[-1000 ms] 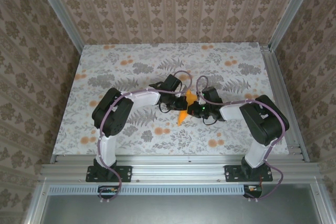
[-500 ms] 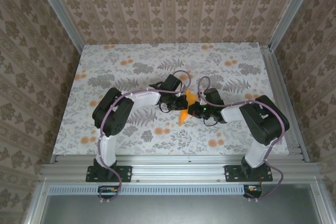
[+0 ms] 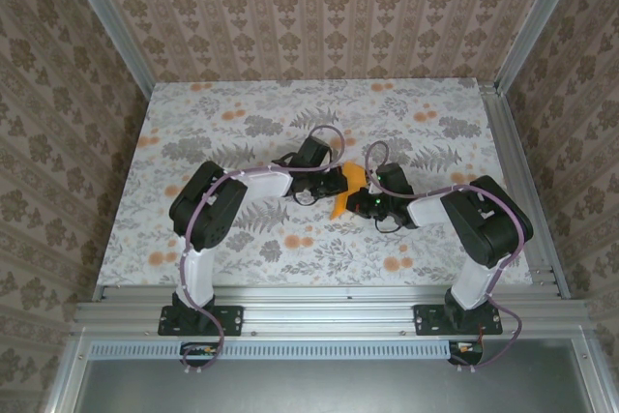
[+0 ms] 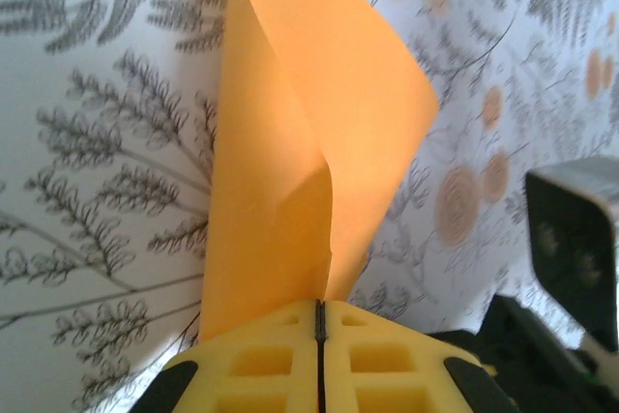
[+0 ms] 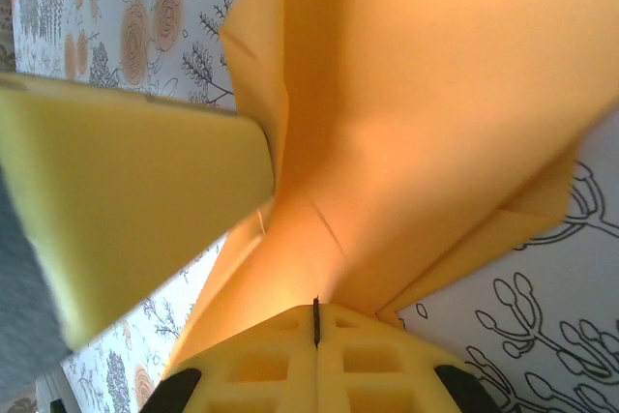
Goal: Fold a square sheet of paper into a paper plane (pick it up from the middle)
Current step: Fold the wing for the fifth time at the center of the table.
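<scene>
Top view: both arms are reaching in toward the middle of the flowered tabletop (image 3: 242, 113). The left claw (image 3: 336, 184) and right claw (image 3: 354, 202) are meeting tip to tip, with the square sheet of paper (image 3: 340, 206) caught between them as a crumpled orange shape. It is sitting just above the tabletop, near its centre.

Left wrist view: the left claw (image 4: 319, 321) is showing its yellow fingers pressed together, only a thin dark seam between them, and it is clamping the sheet's lower edge. The square sheet of paper (image 4: 290, 142) is standing up away from the claw, curling over into a soft fold, with the tabletop (image 4: 97, 94) behind. A dark blurred block (image 4: 571, 239) is sitting at the right edge – I cannot tell what part it is.

Right wrist view: the right claw (image 5: 316, 331) is also closed tight, pinching the square sheet of paper (image 5: 435, 94), which is spreading wide with creases and a folded flap at lower right. A broad yellow finger (image 5: 126, 210) is coming in from the left – its tip is against the sheet. The tabletop (image 5: 542, 336) is peeking out at the corners.
</scene>
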Motion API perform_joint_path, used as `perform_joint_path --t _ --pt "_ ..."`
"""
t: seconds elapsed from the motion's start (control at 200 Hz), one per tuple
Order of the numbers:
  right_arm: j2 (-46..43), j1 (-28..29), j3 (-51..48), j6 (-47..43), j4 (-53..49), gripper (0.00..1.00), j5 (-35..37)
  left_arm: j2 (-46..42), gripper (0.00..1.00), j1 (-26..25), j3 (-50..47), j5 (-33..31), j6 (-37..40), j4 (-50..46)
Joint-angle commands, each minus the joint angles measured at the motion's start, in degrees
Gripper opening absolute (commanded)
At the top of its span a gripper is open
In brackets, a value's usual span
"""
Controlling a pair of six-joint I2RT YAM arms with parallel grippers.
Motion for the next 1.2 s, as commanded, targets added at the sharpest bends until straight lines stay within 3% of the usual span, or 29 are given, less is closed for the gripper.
perform_joint_path --t 0.0,0.505,0.69,0.955,1.195 --pt "2.4 0.2 -1.4 -1.8 -2.3 0.0 2.3 0.1 0.08 0.7 -1.1 -0.8 -2.9 4.4" --pt "1.1 0.2 -1.0 -2.0 -5.0 0.01 5.0 2.9 0.08 -0.1 -0.9 4.3 0.1 0.5" --pt "0.4 0.2 -1.9 -1.6 -4.3 0.01 6.9 2.9 0.08 -0.4 -0.8 4.4 0.0 0.0" --pt "0.0 0.1 -2.7 -1.4 -3.3 0.0 8.0 4.6 0.08 -0.9 -3.3 3.8 -5.7 6.4" --pt "-0.6 0.1 -2.8 -1.7 -3.5 0.01 7.8 6.9 0.08 -1.0 -2.8 2.4 -4.8 5.2"
